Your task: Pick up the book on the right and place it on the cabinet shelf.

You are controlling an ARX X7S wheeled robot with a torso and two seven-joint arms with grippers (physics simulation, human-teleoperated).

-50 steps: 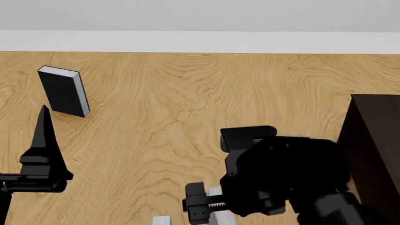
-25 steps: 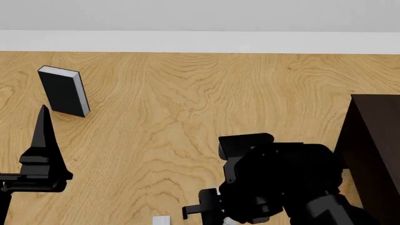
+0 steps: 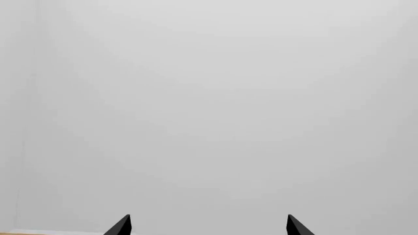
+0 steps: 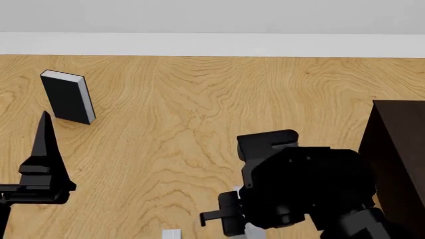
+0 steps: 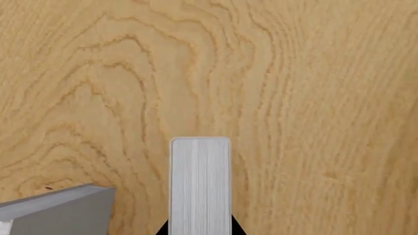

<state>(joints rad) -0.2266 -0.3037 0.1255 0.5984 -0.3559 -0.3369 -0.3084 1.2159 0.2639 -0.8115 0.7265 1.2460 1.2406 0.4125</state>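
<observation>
The left tool [image 4: 44, 119] was held off to the far side, well apart from the work, its two dark fingertips [image 3: 121, 226] spread apart on nothing, with only a blank pale wall ahead of them. A black book with white pages [image 4: 66, 95] was left standing upright on the wooden table [image 4: 199, 99], just beyond that tool.

The book [image 5: 199, 183] was seen upright directly between the jaws of the right tool [image 5: 199, 230], its pale page edges turned toward the wrist camera. Only two dark slivers of the jaws showed against its lower sides, so it could not be told whether they were clamped on it or merely flanking it. A thinner grey book [image 5: 56, 211] lay just beside that tool, cut off by the frame.

The book was judged rigid and moderately light, with smooth covers liable to slip; a firm pinch across both covers, low and central, would be favoured.

From the head view the book was almost wholly hidden under the right arm. The dark cabinet [image 4: 398, 159] stood beyond the right tool, cropped at the edge, its shelf not visible.
</observation>
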